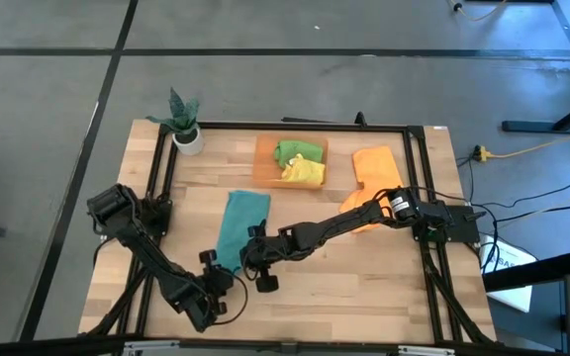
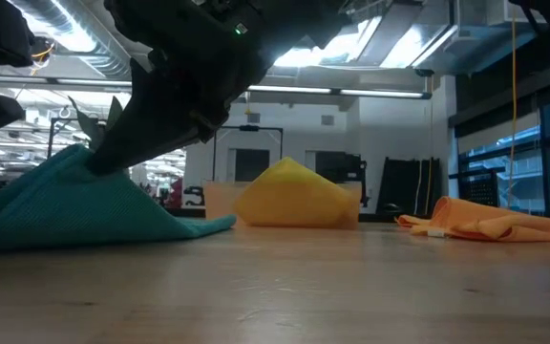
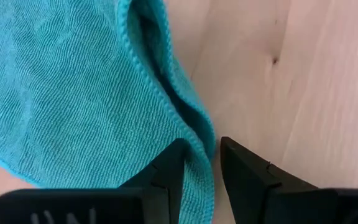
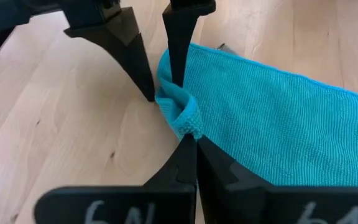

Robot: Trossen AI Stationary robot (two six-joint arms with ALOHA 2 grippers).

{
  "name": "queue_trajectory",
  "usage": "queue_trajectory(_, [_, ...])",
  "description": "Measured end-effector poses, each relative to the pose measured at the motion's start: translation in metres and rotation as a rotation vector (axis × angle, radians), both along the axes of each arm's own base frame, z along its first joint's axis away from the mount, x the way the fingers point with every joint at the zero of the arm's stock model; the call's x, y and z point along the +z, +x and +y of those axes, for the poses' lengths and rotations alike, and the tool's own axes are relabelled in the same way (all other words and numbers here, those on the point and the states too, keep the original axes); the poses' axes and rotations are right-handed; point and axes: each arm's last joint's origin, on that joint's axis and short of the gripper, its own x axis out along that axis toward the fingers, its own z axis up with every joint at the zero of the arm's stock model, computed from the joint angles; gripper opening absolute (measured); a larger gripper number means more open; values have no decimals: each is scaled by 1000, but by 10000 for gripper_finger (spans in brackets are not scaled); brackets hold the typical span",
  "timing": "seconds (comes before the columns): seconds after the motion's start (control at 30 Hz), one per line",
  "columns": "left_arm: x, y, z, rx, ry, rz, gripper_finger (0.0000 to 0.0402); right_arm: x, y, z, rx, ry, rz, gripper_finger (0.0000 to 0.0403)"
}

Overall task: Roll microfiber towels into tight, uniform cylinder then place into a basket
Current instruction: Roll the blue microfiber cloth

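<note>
A teal towel (image 1: 242, 220) lies as a long folded strip on the wooden table (image 1: 364, 287); its near end (image 2: 84, 167) is raised in a peak. My right gripper (image 4: 190, 142) is shut on that end. My left gripper (image 3: 202, 167) stands open at the same end, one finger on either side of the towel's folded edge (image 3: 194, 134). The orange basket (image 1: 261, 168) at the far middle holds a green towel (image 1: 299, 150) and a yellow towel (image 1: 305, 172). An orange towel (image 1: 374, 170) lies to its right. My right gripper pinches a bunched fold at the teal towel's near-end corner (image 4: 186, 121) between its two shut fingers, several layers. It comes slanting down from the table's right. The pinched corner stands raised; the rest of the towel lies on the table. My left gripper: its fingers (image 4: 178, 68) touch the towel.
A small white pot with a green plant (image 1: 184, 127) stands at the far left corner. A black frame (image 1: 161, 178) runs along the table's left, far and right sides. Bare wood lies at the near right (image 1: 364, 287).
</note>
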Motion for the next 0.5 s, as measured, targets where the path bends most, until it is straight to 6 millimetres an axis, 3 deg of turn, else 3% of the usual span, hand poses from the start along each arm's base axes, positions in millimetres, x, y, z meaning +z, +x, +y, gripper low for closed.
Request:
queue_trajectory(0.23, [0, -3, 3, -3, 30, 35, 48, 0, 0, 0, 0, -1, 2, 0])
queue_trajectory(0.4, [-1, -6, 7, -3, 66, 65, 7, 12, -5, -1, -11, 6, 18, 0])
queue_trajectory(0.5, [3, -5, 10, 8, 48, 89, 3, 15, -9, -2, -41, 28, 53, 0])
